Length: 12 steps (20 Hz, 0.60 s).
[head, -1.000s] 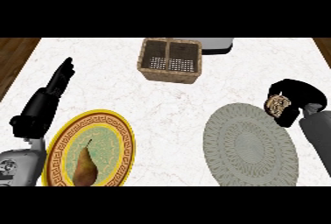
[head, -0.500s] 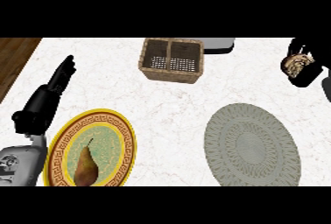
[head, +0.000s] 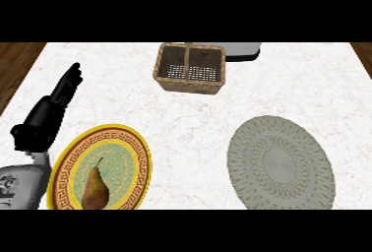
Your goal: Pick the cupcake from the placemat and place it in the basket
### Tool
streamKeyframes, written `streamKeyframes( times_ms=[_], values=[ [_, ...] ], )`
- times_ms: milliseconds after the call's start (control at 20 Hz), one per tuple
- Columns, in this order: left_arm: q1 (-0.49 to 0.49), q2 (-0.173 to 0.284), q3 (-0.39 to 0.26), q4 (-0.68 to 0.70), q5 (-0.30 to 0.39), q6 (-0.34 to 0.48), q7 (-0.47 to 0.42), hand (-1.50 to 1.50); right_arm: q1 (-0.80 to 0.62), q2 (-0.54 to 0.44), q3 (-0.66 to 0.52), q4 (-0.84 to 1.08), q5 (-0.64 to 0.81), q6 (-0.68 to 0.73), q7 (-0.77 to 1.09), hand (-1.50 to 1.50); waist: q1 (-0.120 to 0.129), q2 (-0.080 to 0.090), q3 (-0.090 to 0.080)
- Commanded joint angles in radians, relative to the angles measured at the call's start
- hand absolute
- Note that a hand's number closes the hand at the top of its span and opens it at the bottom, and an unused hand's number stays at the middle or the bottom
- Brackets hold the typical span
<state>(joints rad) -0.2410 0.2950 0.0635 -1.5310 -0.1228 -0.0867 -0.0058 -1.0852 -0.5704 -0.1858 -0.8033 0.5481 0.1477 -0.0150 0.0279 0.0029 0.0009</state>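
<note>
Nearest, a pear (head: 94, 185) is seen lying on a yellow-rimmed plate (head: 138, 147), with the left hand (head: 51, 110) resting beside it, fingers straight and holding nothing. To the right lies the grey placemat (head: 280, 163) — bare, no cupcake on it. The cupcake is nowhere to be seen, and neither is the right hand (so its state cannot be told). A cupcake is judged light, soft and easily crushed; it is best taken low around the wrapper. Farther back on the worktop (head: 291, 83) the basket (head: 190, 68) stands upright — nothing is seen in it.
</note>
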Motion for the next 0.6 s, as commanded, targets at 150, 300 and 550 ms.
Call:
streamKeyframes(
  times_ms=[150, 300, 550],
  values=[
    [-0.005, 0.014, 0.016, 0.003, 0.012, -0.023, 0.009, 0.0, -0.288, 0.011, -0.042, 0.054, -0.082, 0.118, 0.057, 1.5, 0.002, 0.001, -0.002],
    [0.049, -0.042, -0.033, -0.018, -0.041, 0.03, -0.007, 0.0, -0.388, 0.031, -0.05, 0.053, -0.125, 0.197, 0.136, 1.5, -0.006, -0.003, -0.002],
    [0.024, 0.005, 0.023, -0.023, 0.016, -0.024, 0.021, 0.0, -0.514, 0.126, -0.026, 0.118, -0.123, 0.19, 0.218, 1.5, -0.001, -0.001, -0.002]
  ],
)
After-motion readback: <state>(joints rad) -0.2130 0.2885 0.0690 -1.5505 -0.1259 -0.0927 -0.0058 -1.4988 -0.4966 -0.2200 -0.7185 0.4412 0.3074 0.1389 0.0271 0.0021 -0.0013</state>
